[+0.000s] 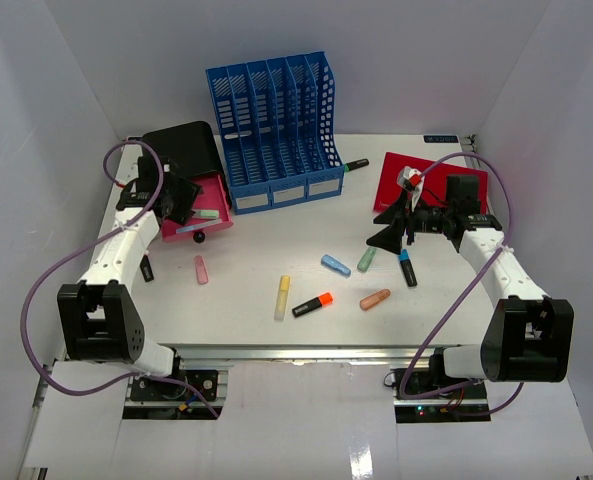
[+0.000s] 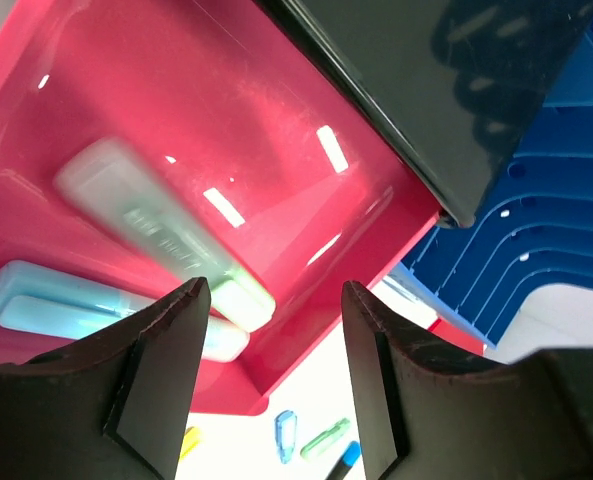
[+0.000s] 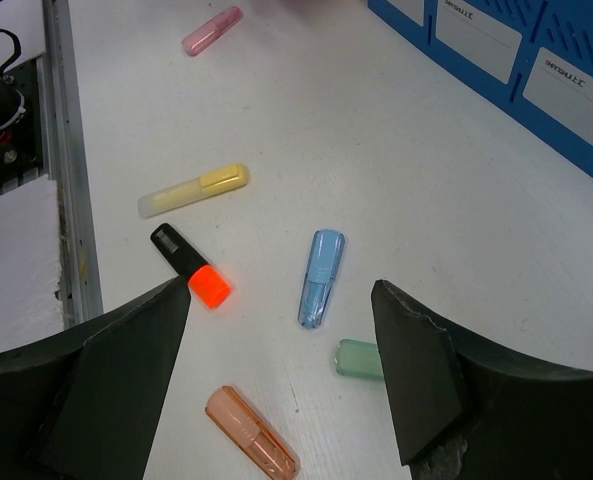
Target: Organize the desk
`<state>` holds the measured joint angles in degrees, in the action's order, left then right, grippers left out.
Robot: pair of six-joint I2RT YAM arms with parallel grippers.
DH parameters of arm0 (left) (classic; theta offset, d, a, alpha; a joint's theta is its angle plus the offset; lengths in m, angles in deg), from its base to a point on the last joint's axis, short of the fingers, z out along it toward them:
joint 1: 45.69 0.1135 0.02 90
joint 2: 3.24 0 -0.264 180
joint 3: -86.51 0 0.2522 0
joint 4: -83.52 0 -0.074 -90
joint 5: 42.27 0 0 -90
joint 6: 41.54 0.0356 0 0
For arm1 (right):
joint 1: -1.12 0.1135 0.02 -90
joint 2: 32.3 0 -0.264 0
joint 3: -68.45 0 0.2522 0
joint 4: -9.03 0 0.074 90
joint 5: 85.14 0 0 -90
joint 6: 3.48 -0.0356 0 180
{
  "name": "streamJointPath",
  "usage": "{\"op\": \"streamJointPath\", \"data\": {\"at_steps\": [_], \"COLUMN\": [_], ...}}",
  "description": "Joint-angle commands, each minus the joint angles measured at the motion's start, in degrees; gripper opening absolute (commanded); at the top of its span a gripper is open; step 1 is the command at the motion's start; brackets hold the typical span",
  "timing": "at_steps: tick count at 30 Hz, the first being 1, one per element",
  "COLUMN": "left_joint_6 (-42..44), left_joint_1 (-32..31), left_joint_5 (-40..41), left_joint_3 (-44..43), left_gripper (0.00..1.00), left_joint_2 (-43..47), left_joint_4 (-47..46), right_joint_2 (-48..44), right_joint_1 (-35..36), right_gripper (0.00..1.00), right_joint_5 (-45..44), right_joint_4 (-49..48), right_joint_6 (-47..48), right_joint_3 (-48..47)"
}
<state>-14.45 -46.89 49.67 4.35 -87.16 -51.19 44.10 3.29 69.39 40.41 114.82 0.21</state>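
Note:
The white desk (image 1: 266, 235) holds several loose highlighters: pink (image 1: 201, 269), yellow (image 1: 282, 297), black-and-orange (image 1: 313, 305), blue (image 1: 336, 265), green (image 1: 367, 259), peach (image 1: 375, 299) and black-and-blue (image 1: 407, 268). My left gripper (image 1: 186, 200) hangs open over the pulled-out pink drawer (image 2: 276, 120). In the drawer lie a blurred pale green highlighter (image 2: 166, 235) and a light blue one (image 2: 76, 310). Nothing sits between the left fingers (image 2: 166, 370). My right gripper (image 3: 281, 290) stands open above the blue highlighter (image 3: 321, 278), holding nothing.
A blue file organizer (image 1: 276, 130) stands at the back, beside the black drawer box (image 1: 181, 145). A red notebook (image 1: 431, 185) lies at the back right. A black-and-green marker (image 1: 354, 165) lies near the organizer. A black marker (image 1: 147, 268) lies by the left arm.

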Motion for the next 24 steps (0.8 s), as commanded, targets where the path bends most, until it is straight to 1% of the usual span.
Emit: {"op": "streamJointPath", "data": {"at_steps": [1, 3, 4, 6, 8, 9, 12, 14, 15, 19, 22, 24], "left_joint_6": [3.63, 6.12, 8.34, 10.67, 12.58, 13.02, 15.70, 16.36, 15.89, 11.55, 7.07, 4.79], "left_joint_1": [0.50, 0.52, 0.61, 1.03, 4.10, 5.84, 15.50, 22.34, 24.28, 30.42, 31.92, 31.96], "left_joint_5": [-1.85, -1.65, -0.73, 3.76, 7.15, 7.48, 3.59, -1.53, -3.14, -9.87, -13.22, -14.69], "left_joint_3": [-2.05, -3.55, -4.22, -6.33, -7.58, -7.31, -5.50, -3.59, -2.63, 1.51, 2.33, 0.92], "left_gripper": [0.65, 0.64, 0.61, 0.60, 0.59, 0.59, 0.59, 0.59, 0.59, 0.59, 0.59, 0.60], "left_joint_2": [4.08, 5.85, 7.39, 9.72, 12.69, 13.97, 16.48, 15.43, 14.21, 8.74, 4.74, 1.58], "left_joint_4": [0.55, 1.42, 2.83, 6.35, 9.32, 9.98, 10.91, 11.10, 11.15, 8.45, 5.71, 4.81], "right_joint_2": [-0.77, -0.90, -0.91, -1.05, -1.15, -1.07, -0.99, -1.28, -1.54, -2.22, -2.17, -2.07], "right_joint_1": [-0.63, -0.69, -0.77, -0.91, -0.85, -0.86, -0.86, -0.94, -1.00, -1.42, -1.52, -1.49], "right_gripper": [0.80, 0.80, 0.80, 0.80, 0.80, 0.80, 0.80, 0.80, 0.80, 0.80, 0.80, 0.80], "right_joint_5": [1.43, 1.73, 1.75, 2.03, 2.19, 2.28, 2.74, 2.88, 2.88, 3.10, 3.50, 3.77], "right_joint_4": [1.15, 1.32, 1.47, 1.75, 2.07, 2.11, 3.16, 3.74, 3.80, 3.74, 3.83, 3.77], "right_joint_6": [1.32, 1.47, 1.69, 2.04, 2.30, 2.39, 2.92, 3.43, 3.49, 3.60, 3.52, 3.58], "right_joint_3": [-0.50, -0.54, -0.54, -0.62, -0.72, -0.73, -1.19, -1.41, -1.36, -1.29, -1.24, -1.24]}}
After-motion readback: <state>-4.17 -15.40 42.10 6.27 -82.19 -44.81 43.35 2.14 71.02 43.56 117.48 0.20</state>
